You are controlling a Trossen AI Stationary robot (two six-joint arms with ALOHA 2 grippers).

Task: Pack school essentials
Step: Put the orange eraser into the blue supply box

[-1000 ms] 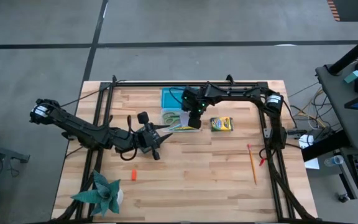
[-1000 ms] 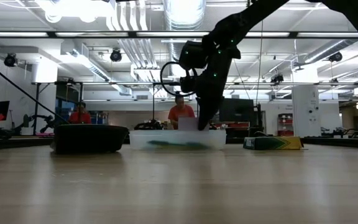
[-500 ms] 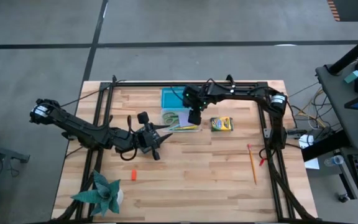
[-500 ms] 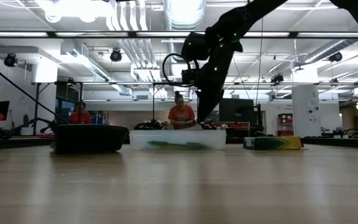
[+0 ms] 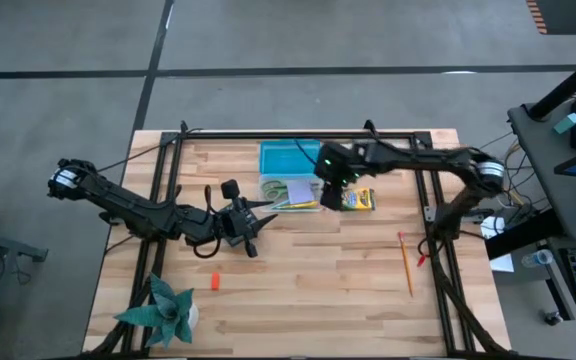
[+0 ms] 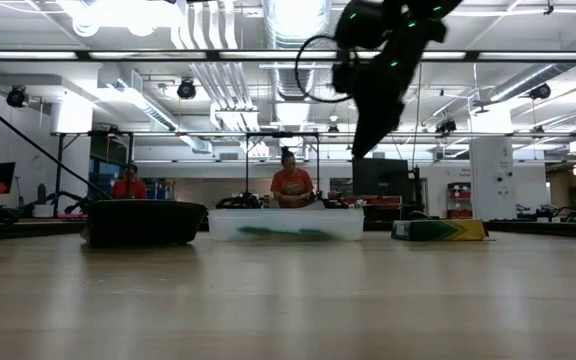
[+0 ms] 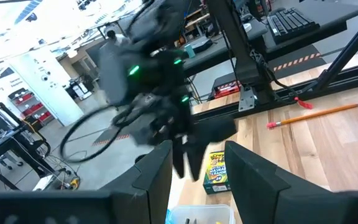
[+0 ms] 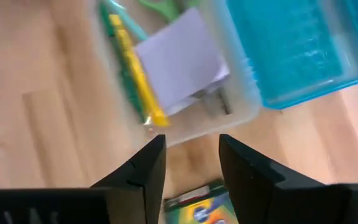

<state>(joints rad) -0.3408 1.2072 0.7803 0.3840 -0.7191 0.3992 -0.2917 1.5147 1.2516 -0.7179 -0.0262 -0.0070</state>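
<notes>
A clear box (image 5: pixel 290 190) with a blue lid (image 5: pixel 290 157) behind it stands in the far middle of the table. It holds the lavender note pad (image 8: pixel 179 62), a yellow pencil (image 8: pixel 135 84) and green-handled scissors. My right gripper (image 5: pixel 333 198) hangs open and empty in the air between the box and the yellow-green crayon pack (image 5: pixel 356 199), which lies flat to the box's right. In the right wrist view my right gripper (image 8: pixel 191 155) looks down on the box's edge. My left gripper (image 5: pixel 260 228) is held part open above the table, left of the box. An orange pencil (image 5: pixel 405 263) and an orange eraser (image 5: pixel 214 281) lie apart.
A green spiky plant decoration (image 5: pixel 168 310) stands at the near left corner. Black frame rails run along the table's left, far and right sides. Bare wood lies in the near middle. People sit in the room beyond the table (image 6: pixel 290 186).
My right gripper has risen out of the clear box and swung toward the table's right, ending above the gap beside the crayon pack. The lavender note pad that was at its fingers now lies in the box. My left arm has kept still.
</notes>
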